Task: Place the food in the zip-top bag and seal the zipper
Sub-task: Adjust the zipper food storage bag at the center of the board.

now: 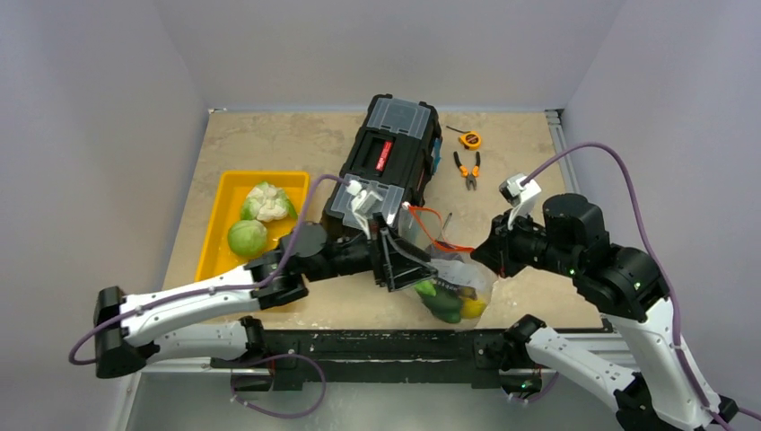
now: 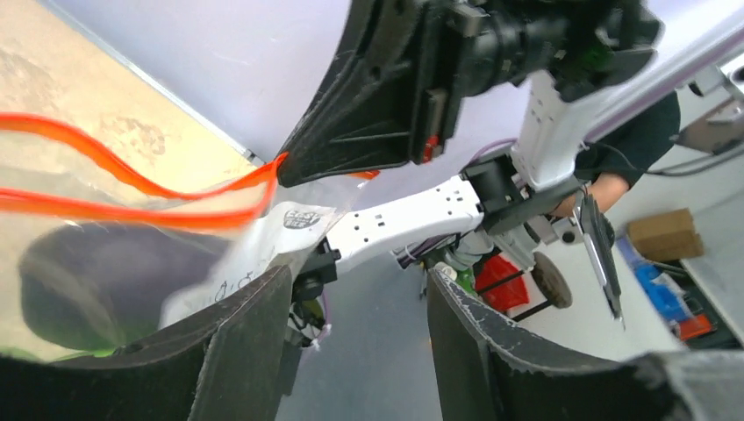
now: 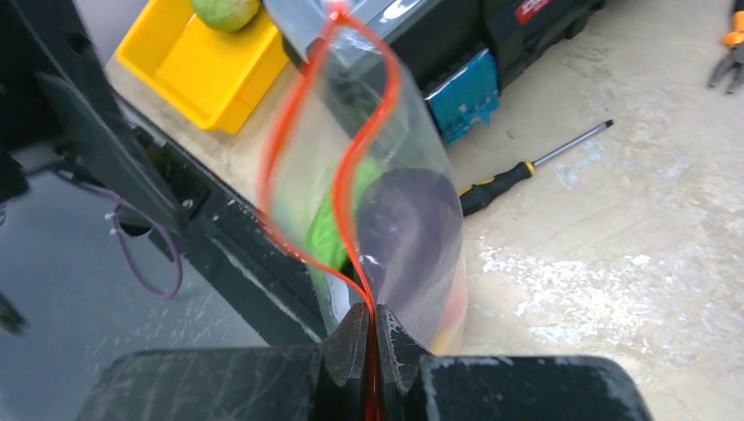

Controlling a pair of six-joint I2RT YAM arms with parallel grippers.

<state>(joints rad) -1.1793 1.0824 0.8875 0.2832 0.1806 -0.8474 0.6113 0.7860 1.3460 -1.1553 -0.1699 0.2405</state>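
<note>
The clear zip-top bag [image 1: 456, 272] hangs between my two grippers near the table's front edge. It holds food: a purple eggplant [image 3: 411, 230], a green piece [image 1: 440, 302] and a yellow piece [image 1: 474, 308]. The red-orange zipper [image 3: 351, 167] gapes, its two strips bowed apart. My right gripper [image 3: 372, 320] is shut on one end of the zipper [image 1: 433, 232]. My left gripper [image 2: 358, 289] stands open at the bag's other end, with nothing between its fingers; the zipper [image 2: 132, 189] and white label [image 2: 298, 219] lie to its right. A cauliflower [image 1: 267, 201] and a cabbage [image 1: 247, 238] sit in the tray.
A yellow tray [image 1: 294, 184] lies at the left, and a black toolbox [image 1: 390, 153] stands behind the bag. Orange-handled pliers [image 1: 467, 169] and a tape measure [image 1: 469, 139] are at the back right. A black-and-yellow screwdriver [image 3: 518, 175] lies on the table next to the bag.
</note>
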